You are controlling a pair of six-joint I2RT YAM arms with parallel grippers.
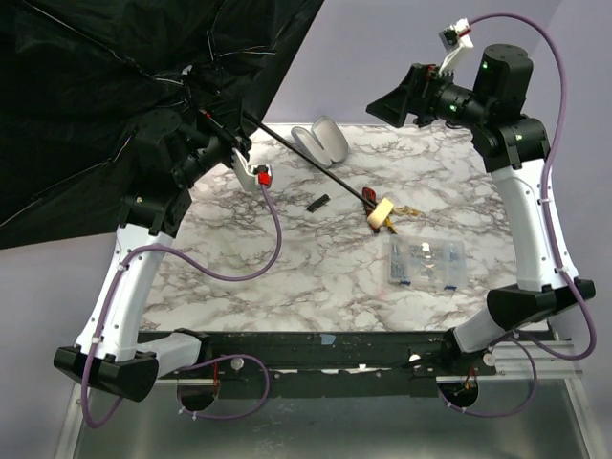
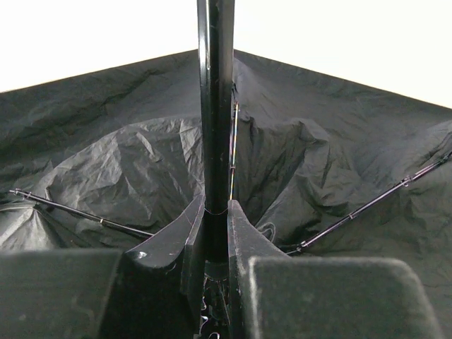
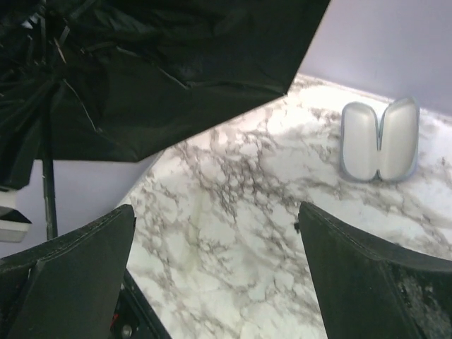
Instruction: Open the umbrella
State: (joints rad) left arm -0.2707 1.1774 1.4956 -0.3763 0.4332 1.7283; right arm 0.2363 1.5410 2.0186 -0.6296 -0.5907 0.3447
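Observation:
The umbrella's canopy point(image 1: 115, 86) is spread open at the far left, its black inner side facing the camera. It also fills the left wrist view point(image 2: 106, 162) and the top left of the right wrist view point(image 3: 162, 63). The thin black shaft point(image 1: 306, 158) runs down to the beige knob handle point(image 1: 382, 212) in the air above the table. My left gripper point(image 1: 212, 134) is shut on the shaft point(image 2: 215, 106) close to the canopy, the fingers point(image 2: 244, 233) pinching it from both sides. My right gripper point(image 1: 387, 100) is open and empty, held high above the far right of the table point(image 3: 215, 212). The pale grey sleeve point(image 1: 323, 140) lies at the far edge and shows in the right wrist view point(image 3: 379, 140).
A clear plastic box point(image 1: 426, 261) lies on the marble table point(image 1: 287, 287) right of centre. A red-handled tool point(image 1: 369, 199) lies on the table. A small black piece point(image 1: 317, 202) lies mid-table. The canopy overhangs the table's left edge.

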